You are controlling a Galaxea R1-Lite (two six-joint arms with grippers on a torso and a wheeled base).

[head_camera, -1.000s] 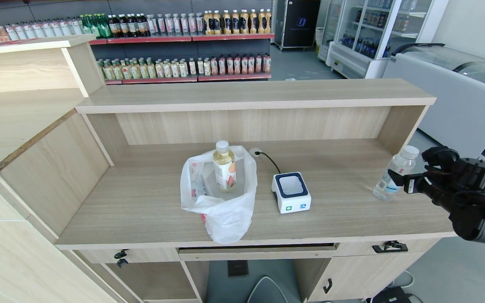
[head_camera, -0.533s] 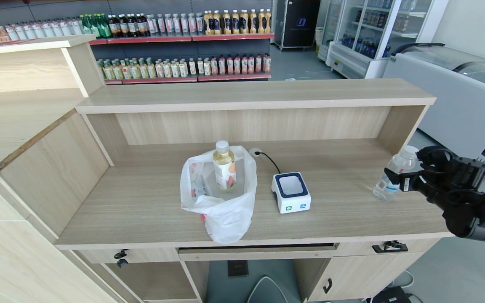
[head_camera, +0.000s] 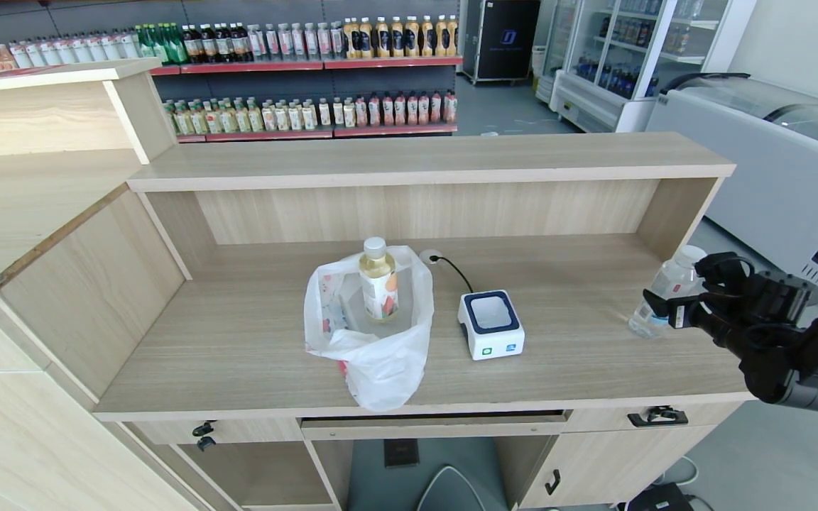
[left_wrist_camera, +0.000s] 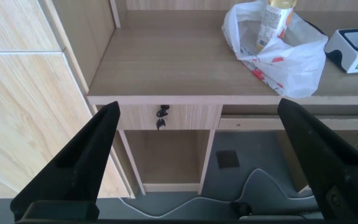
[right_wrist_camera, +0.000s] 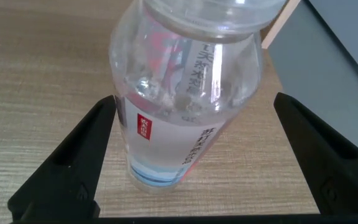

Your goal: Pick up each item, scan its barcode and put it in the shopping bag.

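A clear water bottle (head_camera: 664, 287) with a white cap stands upright at the counter's far right. My right gripper (head_camera: 686, 289) is open, one finger on each side of the water bottle (right_wrist_camera: 185, 106), neither pressing it. In the right wrist view the right gripper (right_wrist_camera: 191, 171) has its fingers (right_wrist_camera: 67, 168) spread wide at the bottle's lower body. The white shopping bag (head_camera: 370, 333) stands mid-counter with a tea bottle (head_camera: 378, 280) upright inside. Right of it sits the white barcode scanner (head_camera: 491, 323). My left gripper (left_wrist_camera: 197, 162) hangs open and empty, below and in front of the counter's left end.
The counter (head_camera: 565, 284) has a raised back shelf and side walls. The scanner's black cable (head_camera: 451, 268) runs to a hole behind the bag. The water bottle stands close to the right side wall (head_camera: 679, 213) and the counter's right edge. Drawers sit below the front edge.
My right gripper has moved left toward the water bottle and now has its fingers on either side of it. The bag, scanner and bottles have not moved.
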